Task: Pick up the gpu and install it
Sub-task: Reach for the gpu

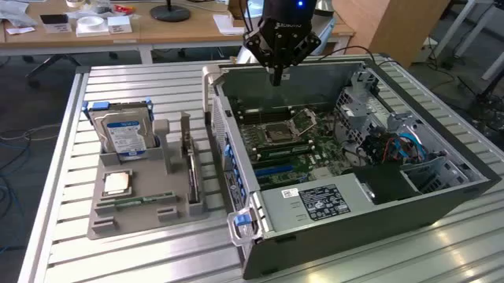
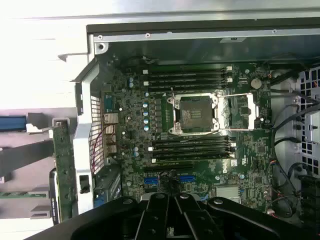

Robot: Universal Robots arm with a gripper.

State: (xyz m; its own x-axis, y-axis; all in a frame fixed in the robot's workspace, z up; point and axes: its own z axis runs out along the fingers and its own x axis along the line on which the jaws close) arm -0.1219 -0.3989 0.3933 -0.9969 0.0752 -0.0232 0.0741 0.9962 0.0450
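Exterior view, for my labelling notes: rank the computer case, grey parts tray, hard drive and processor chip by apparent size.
Largest to smallest:
computer case
grey parts tray
hard drive
processor chip

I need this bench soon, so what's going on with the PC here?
A robot arm is working over the open PC case. Its tool is shut and empty, hanging above the motherboard near the case's far wall. The gpu stands on edge in the grey tray beside the case, not yet picked up. A hard drive sits in the same tray.
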